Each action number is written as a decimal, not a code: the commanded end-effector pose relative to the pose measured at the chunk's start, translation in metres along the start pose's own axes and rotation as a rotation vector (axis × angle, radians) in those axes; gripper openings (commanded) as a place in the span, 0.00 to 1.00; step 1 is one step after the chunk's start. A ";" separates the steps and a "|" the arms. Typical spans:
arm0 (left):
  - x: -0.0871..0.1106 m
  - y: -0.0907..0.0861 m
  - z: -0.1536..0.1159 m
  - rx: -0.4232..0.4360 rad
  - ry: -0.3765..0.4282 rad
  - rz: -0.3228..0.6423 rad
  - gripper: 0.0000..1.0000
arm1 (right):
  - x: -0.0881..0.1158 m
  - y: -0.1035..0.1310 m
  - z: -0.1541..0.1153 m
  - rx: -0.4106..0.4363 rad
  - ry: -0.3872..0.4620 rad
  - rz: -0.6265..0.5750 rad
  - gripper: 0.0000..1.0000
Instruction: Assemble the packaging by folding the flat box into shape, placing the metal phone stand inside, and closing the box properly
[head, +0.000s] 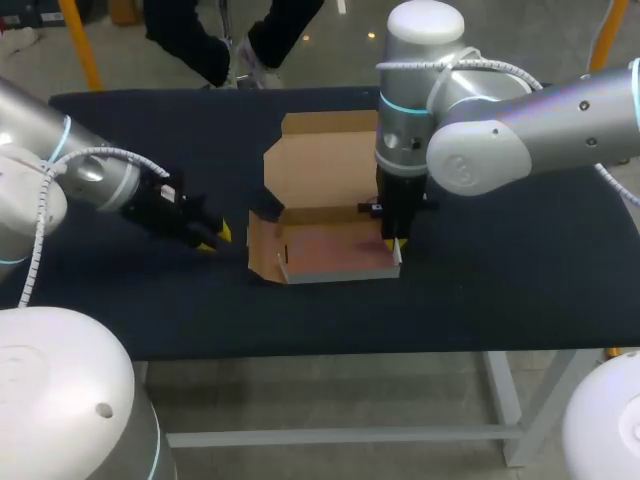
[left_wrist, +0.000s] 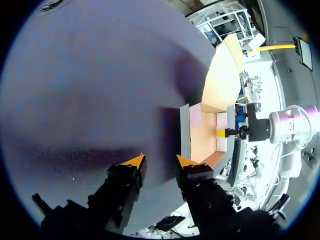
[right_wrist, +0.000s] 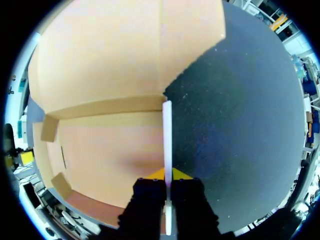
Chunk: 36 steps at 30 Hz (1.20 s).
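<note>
Pinching the right side wall (right_wrist: 167, 125) of the cardboard box (head: 325, 200) is what the right gripper (head: 396, 243) is doing here. It comes straight down from above, and in the right wrist view both yellow tips sit tight against that thin upright panel, one on each side, so it's clamped on it. The box sits around the middle of the black table (head: 520, 260), half folded. The tray part is on the near side with a low front wall standing up, and the big lid panel (head: 325, 150) is standing up at the far side. The left side flap (head: 262, 250) leans outward, though I can't tell how steep. The left gripper (head: 215, 238) is low over the table just off that flap, not touching it. Its fingers are spread with nothing but bare tabletop between them.
</note>
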<state>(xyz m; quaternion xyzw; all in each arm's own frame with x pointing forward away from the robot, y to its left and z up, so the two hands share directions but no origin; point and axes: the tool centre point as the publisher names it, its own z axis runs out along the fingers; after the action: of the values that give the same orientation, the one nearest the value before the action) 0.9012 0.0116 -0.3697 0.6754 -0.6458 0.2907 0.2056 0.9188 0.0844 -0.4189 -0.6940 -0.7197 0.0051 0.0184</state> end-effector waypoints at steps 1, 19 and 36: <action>-0.009 0.002 0.011 0.003 0.042 0.005 0.40 | 0.001 0.001 -0.001 0.003 -0.003 0.000 0.00; -0.015 0.002 0.031 -0.017 0.122 -0.006 0.30 | 0.001 0.001 -0.001 0.003 -0.003 0.000 0.00; -0.006 0.001 0.043 -0.036 0.199 0.009 0.27 | 0.001 0.001 -0.001 0.003 -0.003 0.000 0.00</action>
<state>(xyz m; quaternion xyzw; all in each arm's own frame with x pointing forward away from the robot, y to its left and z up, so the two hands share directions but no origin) 0.9033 -0.0129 -0.4040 0.6382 -0.6296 0.3465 0.2762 0.9188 0.0844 -0.4189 -0.6940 -0.7197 0.0051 0.0184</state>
